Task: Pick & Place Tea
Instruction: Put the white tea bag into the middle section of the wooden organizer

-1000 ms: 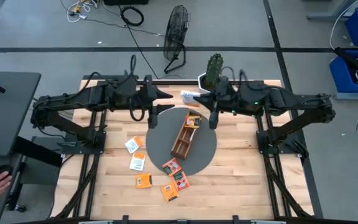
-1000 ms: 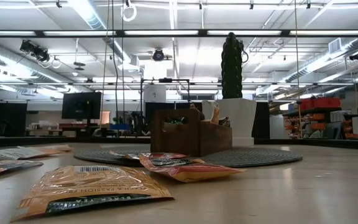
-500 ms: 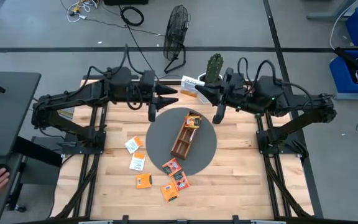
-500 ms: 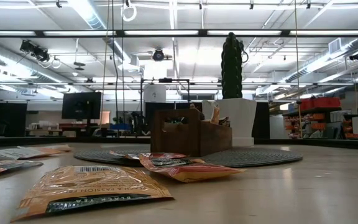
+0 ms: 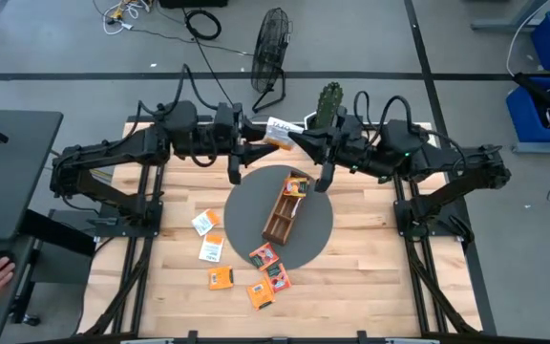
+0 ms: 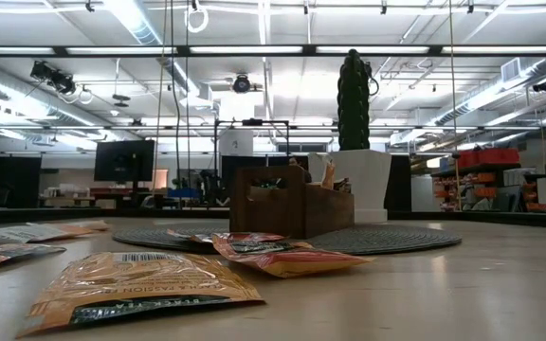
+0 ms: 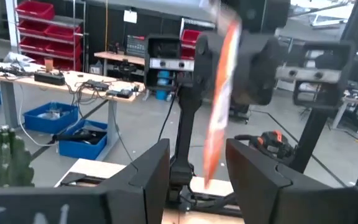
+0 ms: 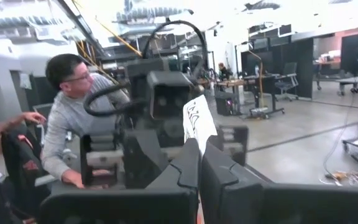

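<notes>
Right claw (image 5: pixel 294 140) clamped shut on one sachet (image 5: pixel 279 131), held up in the air at the far side of the table. Left claw (image 5: pixel 256 145) faces it, jaws apart, the sachet edge-on between its fingers (image 7: pixel 148 180) but not touching either. Looks like a handover.

Risks:
- Paper is thin and floppy; if the left closes off-centre it pinches a corner and the sachet swings or tears.
- If the right lets go early, it drops.

Tray (image 5: pixel 285 212) lies below and nearer than both claws; other sachets (image 5: pixel 213 248) well apart.
</notes>
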You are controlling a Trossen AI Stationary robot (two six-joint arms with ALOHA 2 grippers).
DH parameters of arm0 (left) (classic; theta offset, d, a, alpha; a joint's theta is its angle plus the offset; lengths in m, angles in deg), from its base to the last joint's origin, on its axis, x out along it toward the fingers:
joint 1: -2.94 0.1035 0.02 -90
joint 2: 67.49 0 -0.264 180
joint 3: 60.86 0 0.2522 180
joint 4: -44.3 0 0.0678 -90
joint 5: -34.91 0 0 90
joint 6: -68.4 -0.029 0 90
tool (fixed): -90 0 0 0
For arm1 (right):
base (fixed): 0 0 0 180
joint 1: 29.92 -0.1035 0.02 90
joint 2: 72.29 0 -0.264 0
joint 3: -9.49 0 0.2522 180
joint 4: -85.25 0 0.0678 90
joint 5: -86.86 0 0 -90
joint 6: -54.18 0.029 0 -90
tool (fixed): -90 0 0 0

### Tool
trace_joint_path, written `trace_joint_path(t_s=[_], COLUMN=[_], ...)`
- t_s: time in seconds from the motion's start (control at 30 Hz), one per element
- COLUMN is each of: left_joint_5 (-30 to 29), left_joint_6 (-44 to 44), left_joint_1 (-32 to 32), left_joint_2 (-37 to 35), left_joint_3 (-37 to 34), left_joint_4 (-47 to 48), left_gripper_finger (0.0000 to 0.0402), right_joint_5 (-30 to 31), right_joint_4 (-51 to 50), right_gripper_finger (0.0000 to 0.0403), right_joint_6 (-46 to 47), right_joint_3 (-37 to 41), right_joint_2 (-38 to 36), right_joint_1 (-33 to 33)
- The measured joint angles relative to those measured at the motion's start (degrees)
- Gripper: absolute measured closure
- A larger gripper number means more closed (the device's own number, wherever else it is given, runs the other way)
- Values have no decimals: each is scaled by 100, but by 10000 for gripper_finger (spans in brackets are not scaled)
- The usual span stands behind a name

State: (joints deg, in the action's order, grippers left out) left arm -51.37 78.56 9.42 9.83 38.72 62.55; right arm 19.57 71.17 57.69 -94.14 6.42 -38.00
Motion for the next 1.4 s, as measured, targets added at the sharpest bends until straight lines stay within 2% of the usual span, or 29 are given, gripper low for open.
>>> trace_joint_path(t_s=[0.1,0.2,0.43,0.7,1.0,1.1,1.23,1.4], left_joint_5=[5,3,255,447,592,832,1027,1159], left_joint_6=[10,-4,-29,-79,-184,-232,-335,-506], left_joint_1=[0,0,6,14,2,2,-13,-90], left_joint_2=[43,27,15,-1,-37,38,112,322], left_joint_3=[0,0,0,0,4,6,11,1], left_joint_4=[100,56,98,383,1979,2381,2712,2877], left_gripper_finger=[249,278,385,389,389,389,389,389], right_joint_5=[15,37,42,-35,-365,-693,-1473,-2047], right_joint_4=[2,-126,-146,-589,-2351,-2825,-3120,-3174], right_gripper_finger=[403,403,403,381,296,261,223,201], right_joint_6=[7,28,30,188,1226,1474,1727,2002], right_joint_3=[0,0,0,0,0,0,0,0], right_joint_2=[56,57,26,-77,-526,-549,-461,-254], right_joint_1=[0,0,0,-9,-6,12,168,439])
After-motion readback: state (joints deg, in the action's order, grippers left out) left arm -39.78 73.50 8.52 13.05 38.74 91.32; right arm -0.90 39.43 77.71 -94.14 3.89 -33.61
